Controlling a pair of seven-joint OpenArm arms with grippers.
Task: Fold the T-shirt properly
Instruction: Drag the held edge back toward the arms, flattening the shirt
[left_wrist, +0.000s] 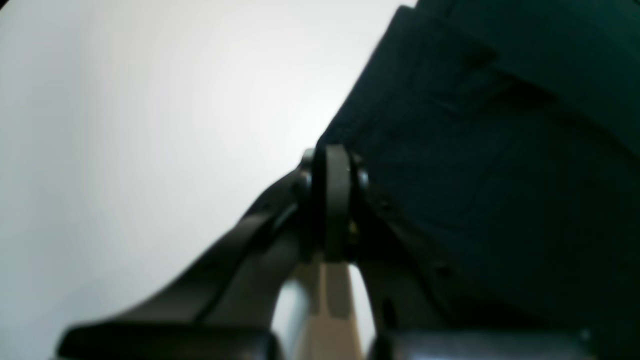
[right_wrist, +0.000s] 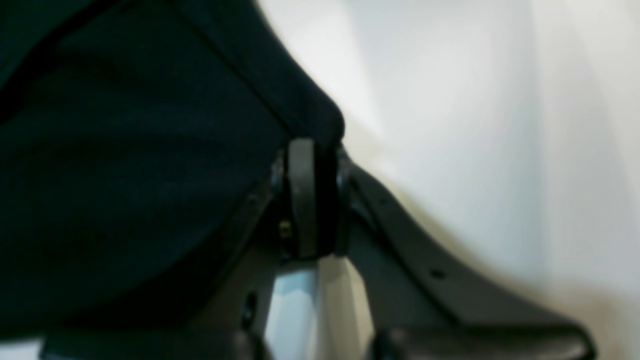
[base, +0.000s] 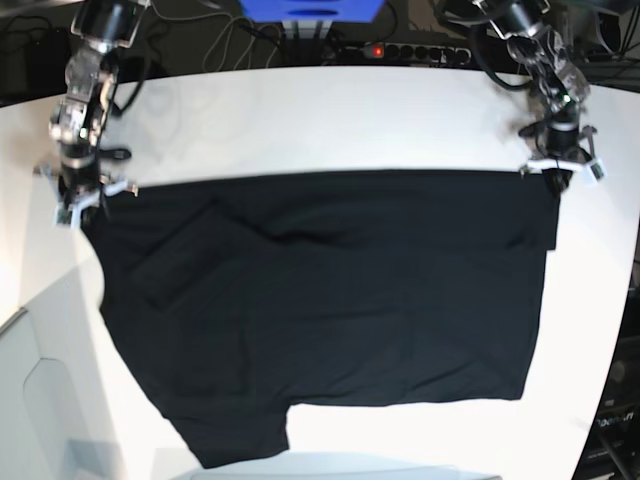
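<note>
Pinching both far corners of the T-shirt (base: 330, 310), spread across the frame's middle, you are starting a fold: left gripper (base: 556, 178) and right gripper (base: 78, 205) clamped on cloth; next, draw the raised edge back and lay the shirt flat.

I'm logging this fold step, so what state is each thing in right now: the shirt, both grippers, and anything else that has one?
T-shirt: spread mostly flat on the white table, plain black side up, pinched at both far corners, some wrinkles.
Left gripper: shut on the T-shirt's corner.
Right gripper: shut on the T-shirt's other far corner.
Power strip: a red light glows at one end.
</note>
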